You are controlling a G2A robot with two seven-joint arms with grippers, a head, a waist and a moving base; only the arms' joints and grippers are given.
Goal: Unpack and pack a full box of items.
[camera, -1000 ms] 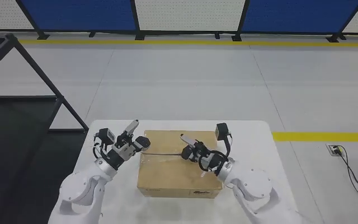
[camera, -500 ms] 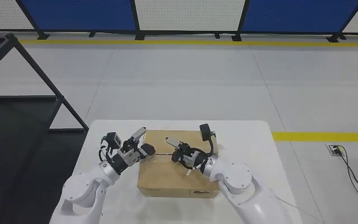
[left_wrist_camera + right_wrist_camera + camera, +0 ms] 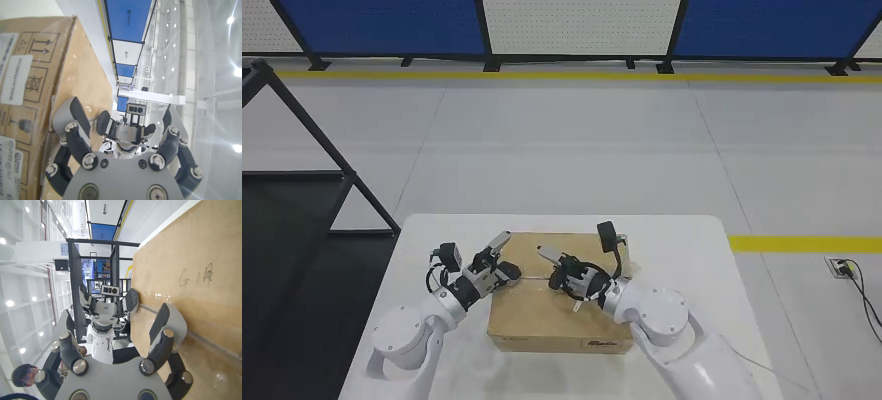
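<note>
A closed cardboard box point(image 3: 562, 312) with a taped seam along its top sits in the middle of the white table point(image 3: 692, 290). My left gripper point(image 3: 503, 257) is open at the box's left top edge. One of its fingers point(image 3: 80, 115) lies on the box point(image 3: 37, 75) near the seam. My right gripper point(image 3: 555, 266) is open over the left half of the top, facing the left one. In the right wrist view its pad point(image 3: 160, 321) rests on the box point(image 3: 189, 285) at the seam, with the left gripper point(image 3: 108, 300) beyond. Neither holds anything.
Bare table surface lies on both sides of the box. A black metal frame point(image 3: 302, 130) stands off the table's left side. Blue and white partition panels point(image 3: 582, 25) line the far floor behind a yellow stripe.
The right gripper has slid left across the box top toward the left gripper. The left gripper has edged in over the box's left edge.
</note>
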